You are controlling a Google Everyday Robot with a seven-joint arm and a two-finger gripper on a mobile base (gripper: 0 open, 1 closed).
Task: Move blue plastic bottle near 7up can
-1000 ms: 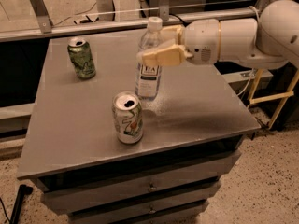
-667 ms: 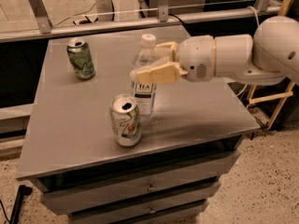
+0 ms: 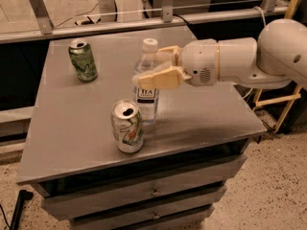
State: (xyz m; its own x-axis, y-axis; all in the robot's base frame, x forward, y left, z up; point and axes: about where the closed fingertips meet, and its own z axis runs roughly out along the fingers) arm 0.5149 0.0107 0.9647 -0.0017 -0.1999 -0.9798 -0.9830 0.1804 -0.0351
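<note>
**Bringing the Bottle Over to the Can**

Moving has been done in the last second. The water bottle (image 3: 146, 102) was seen further back and more to the right of the table (image 3: 206, 111) a moment ago. Now it is found near the middle of the frame, a bit lower and more to the left. It is stood upright just beside the 7up can (image 3: 127, 126), up and to the right of it. The two look very close. Whether they are touching cannot be told, and it cannot be told whether the bottle's bottom is set down on the table or held just above it.

The gripper (image 3: 147, 66) is seen in the middle of the frame, at the end of the big white arm (image 3: 230, 61) that is stretched in from the right. Its jaws are opening around the upper part of the bottle, one finger in front and one behind, just under the white cap. The bottle is no longer held tight between them.

A green can (image 3: 82, 60) is left alone in the upper left of the frame, well apart from the bottle. Drawers (image 3: 153, 191) are seen under the table top.

So the job looks nearly done, since the bottle has been brought right next to the can. It is judged that the bottle only needs to be fully let go. Care should be taken, because the can could be bumped and tipped when the gripper is opened further.
</note>
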